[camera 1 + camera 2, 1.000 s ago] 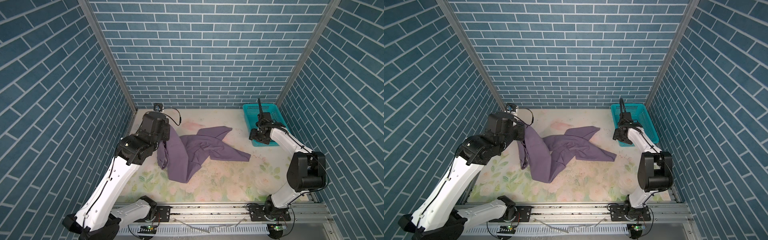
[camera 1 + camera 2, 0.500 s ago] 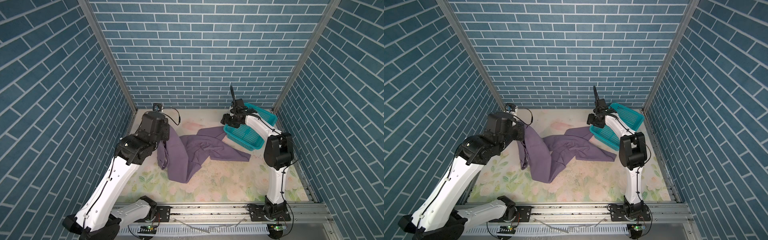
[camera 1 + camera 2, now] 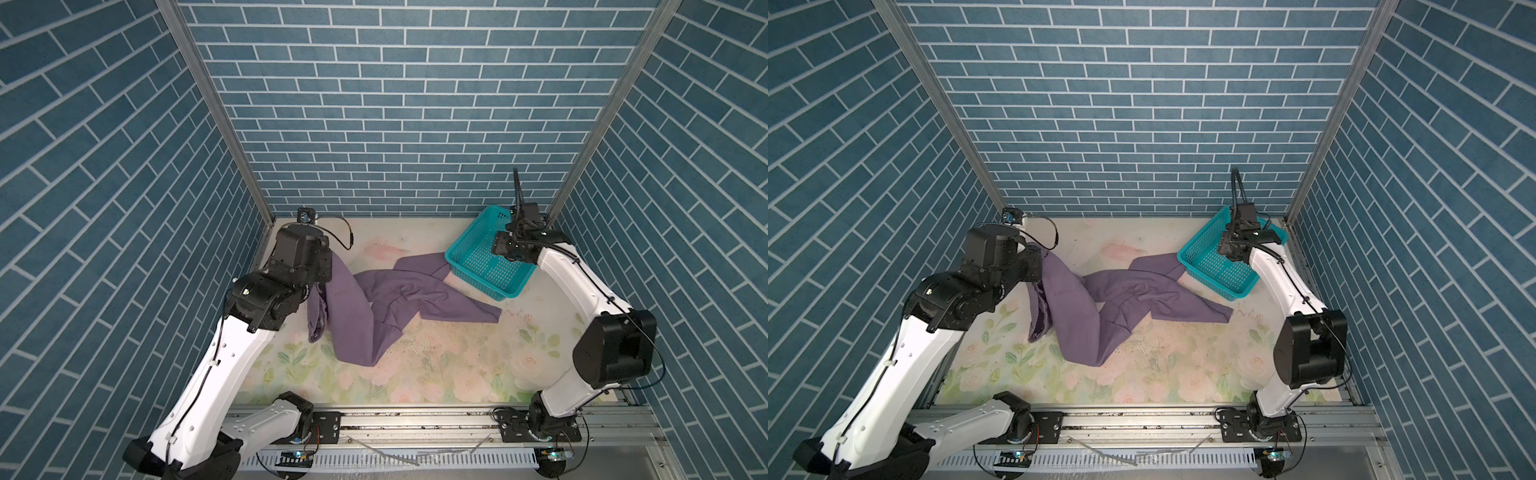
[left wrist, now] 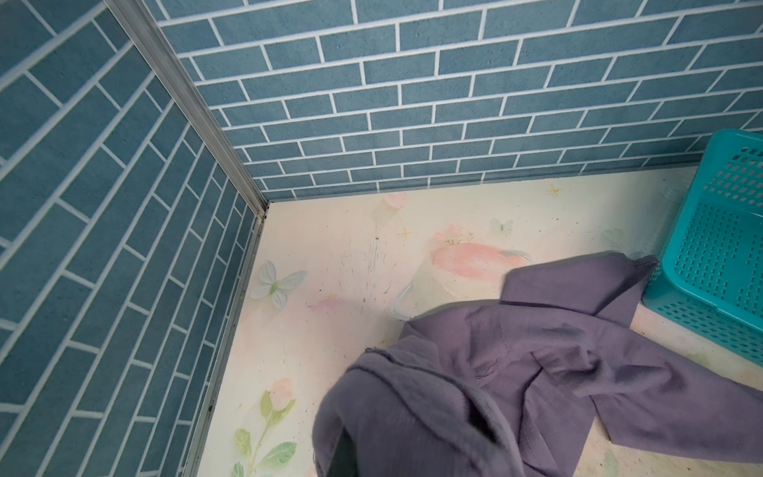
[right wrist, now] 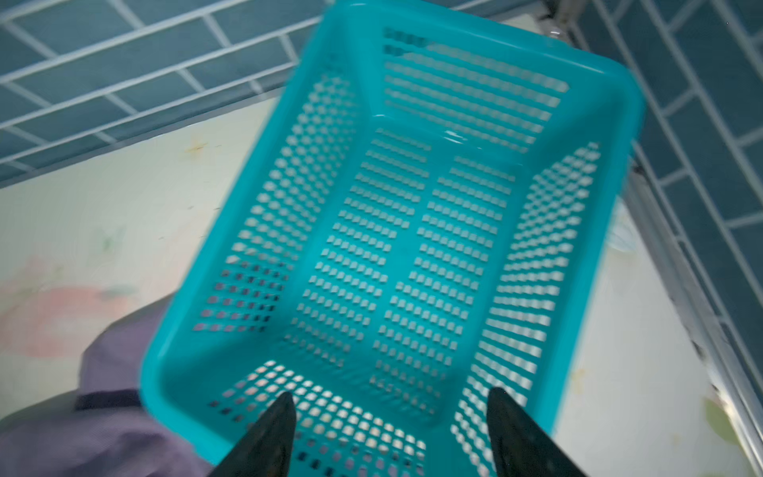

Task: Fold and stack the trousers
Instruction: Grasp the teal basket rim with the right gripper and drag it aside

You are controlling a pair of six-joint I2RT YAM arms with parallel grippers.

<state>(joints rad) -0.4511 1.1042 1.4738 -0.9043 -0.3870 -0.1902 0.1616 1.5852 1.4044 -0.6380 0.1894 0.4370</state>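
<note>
The dusty-purple trousers (image 3: 386, 299) (image 3: 1100, 303) lie crumpled across the middle of the floral mat. One end is lifted at the back left, where my left gripper (image 3: 326, 268) is shut on it. In the left wrist view the cloth (image 4: 536, 371) covers that gripper's fingers. The tip of one trouser leg (image 5: 103, 433) lies under a corner of the tilted teal mesh basket (image 3: 467, 229) (image 3: 1201, 232) (image 4: 710, 264). My right gripper (image 5: 391, 396) (image 3: 505, 249) hangs over the basket's inside (image 5: 247, 181), open, jaws wide apart and nothing clamped between them.
Blue brick walls close in the left, back and right sides, and the basket sits near the back right corner post. The floral mat (image 3: 436, 365) shows bare toward the front. A metal rail (image 3: 415, 419) with both arm bases runs along the front edge.
The right arm swung the basket left toward the middle, then went back right without it; the basket now sits tilted on the trouser leg tip. The left arm and the lifted cloth have not moved.
</note>
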